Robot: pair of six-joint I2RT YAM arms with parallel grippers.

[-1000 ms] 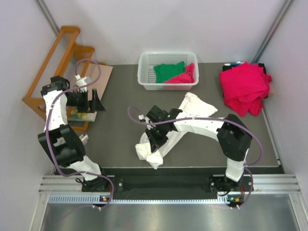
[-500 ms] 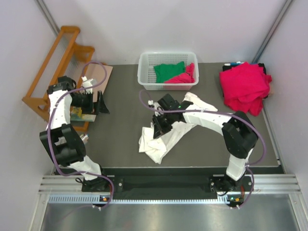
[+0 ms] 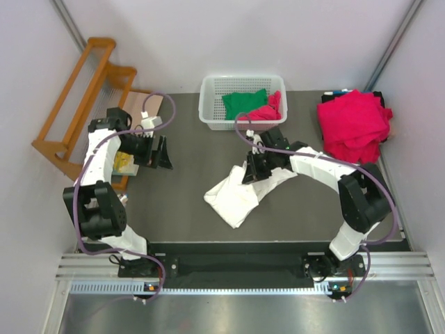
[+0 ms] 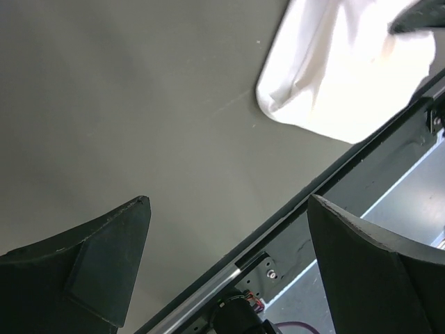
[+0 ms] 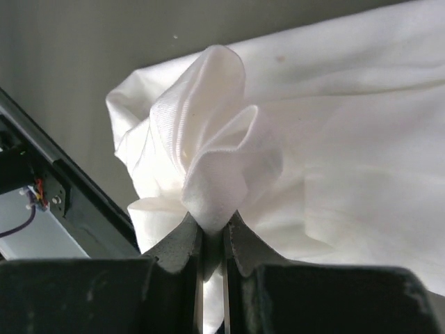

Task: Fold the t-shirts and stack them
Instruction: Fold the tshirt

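Hiding the upper part of the white t-shirt (image 3: 235, 198) mid-table, the right gripper (image 5: 212, 226) pinches a bunched fold. The left gripper (image 4: 228, 202) hangs spread wide, empty. Behind, a lattice basket (image 3: 208, 118) half-masks a green shirt (image 3: 243, 103) and a pink shirt (image 3: 268, 111); a pink pile (image 3: 354, 125) lies far right

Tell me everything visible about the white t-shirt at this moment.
The white t-shirt is soft, matte cloth, crumpled and not yet folded. It lies as a slanted bunch on the dark table between the two arms, its lower end toward the front edge. The right gripper is shut on a pinched fold at its upper end, and in the right wrist view the cloth puffs out beyond the fingertips. Nothing else touches it. No print shows.
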